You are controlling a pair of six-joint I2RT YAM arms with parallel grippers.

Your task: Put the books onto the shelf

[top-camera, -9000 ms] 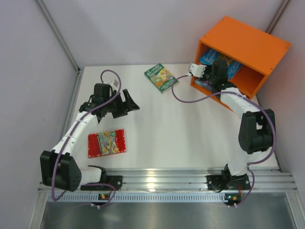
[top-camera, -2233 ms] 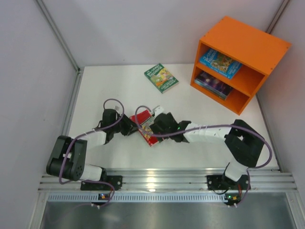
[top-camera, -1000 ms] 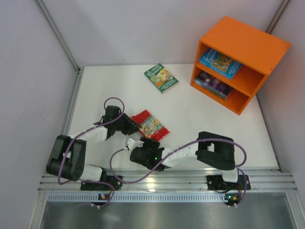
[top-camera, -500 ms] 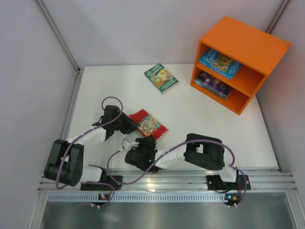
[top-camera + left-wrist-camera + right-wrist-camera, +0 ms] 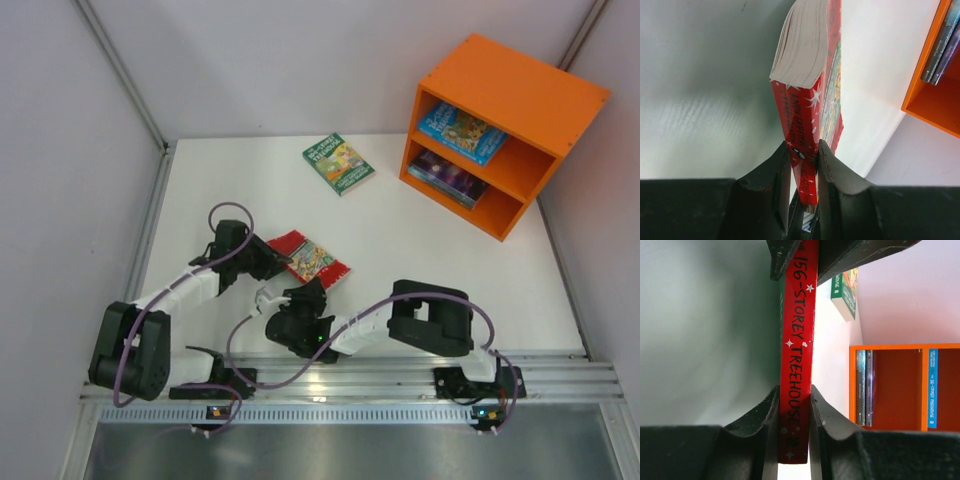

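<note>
Red book (image 5: 318, 260), centre-left of the table, is gripped at two places along its spine. The left gripper (image 5: 804, 162) is clamped on it from 9 o'clock, and the right gripper (image 5: 794, 400) is pinched on it from 6 o'clock. In the top view its long axis runs from 10 to 4 o'clock, cover upward. The shelf (image 5: 520, 95) stands well apart at 2 o'clock, its openings facing about 7 o'clock, nearer the right arm's base.
</note>
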